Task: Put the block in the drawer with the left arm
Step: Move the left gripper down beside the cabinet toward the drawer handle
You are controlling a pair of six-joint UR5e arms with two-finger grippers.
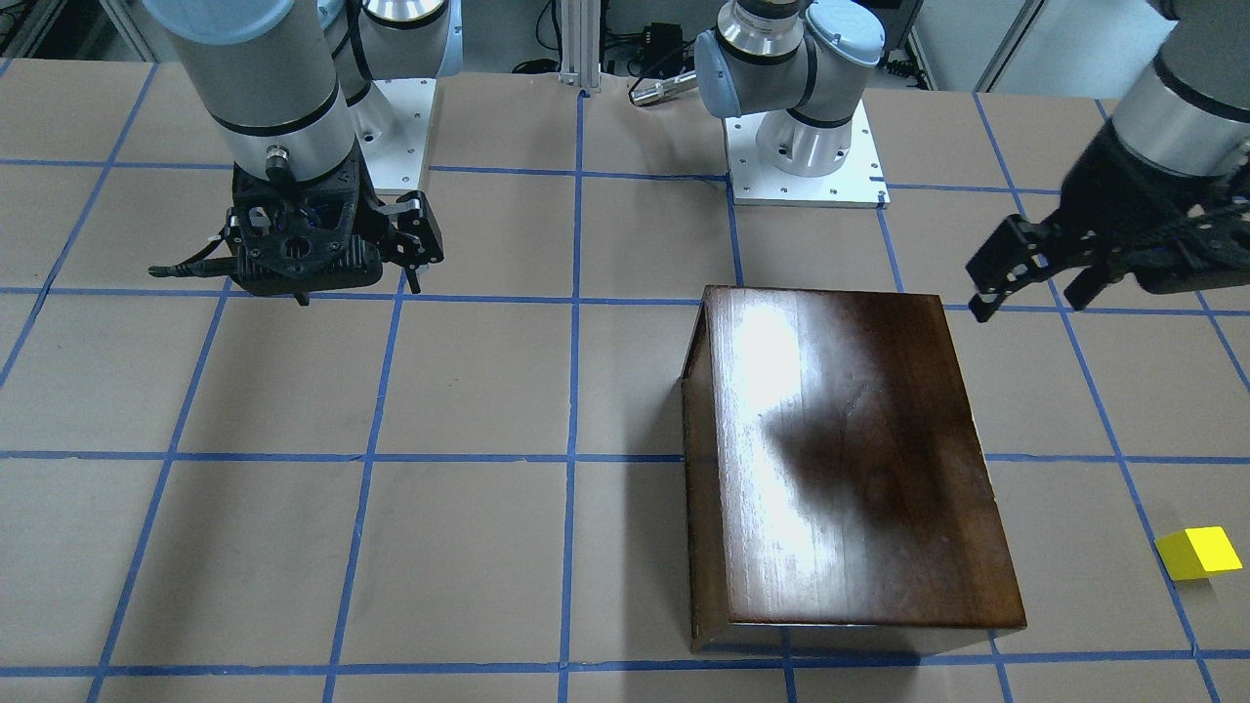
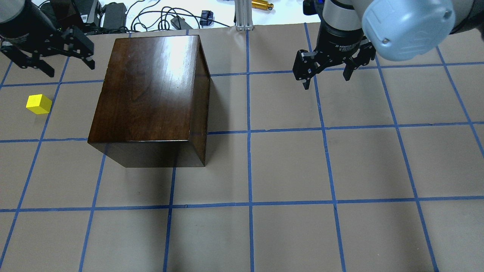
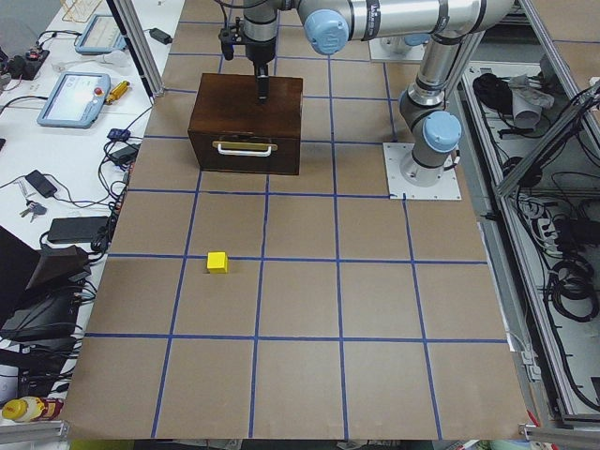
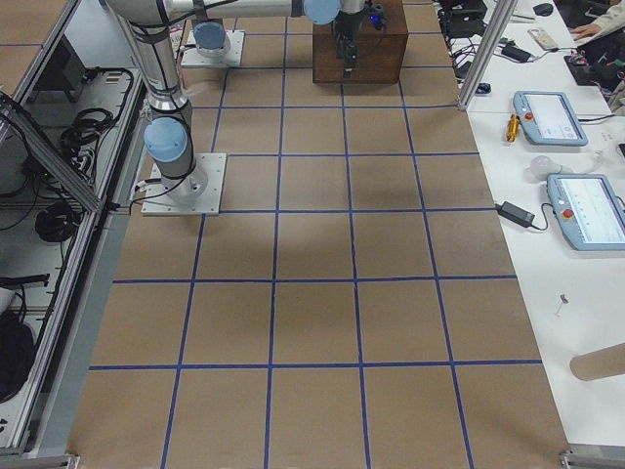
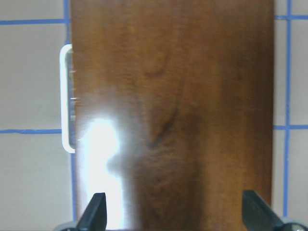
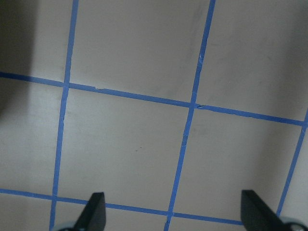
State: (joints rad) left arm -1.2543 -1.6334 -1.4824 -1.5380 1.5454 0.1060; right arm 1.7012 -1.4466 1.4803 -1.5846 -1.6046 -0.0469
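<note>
The drawer is closed, and the block sits on the table well apart from it. The jaws of the left gripper and right gripper are both apart. I should take the handle squarely and pull straight.

We see a brown table with blue tape lines. On it sit a dark wooden box, a yellow block apart from it, and two white plates under the arms.
</note>
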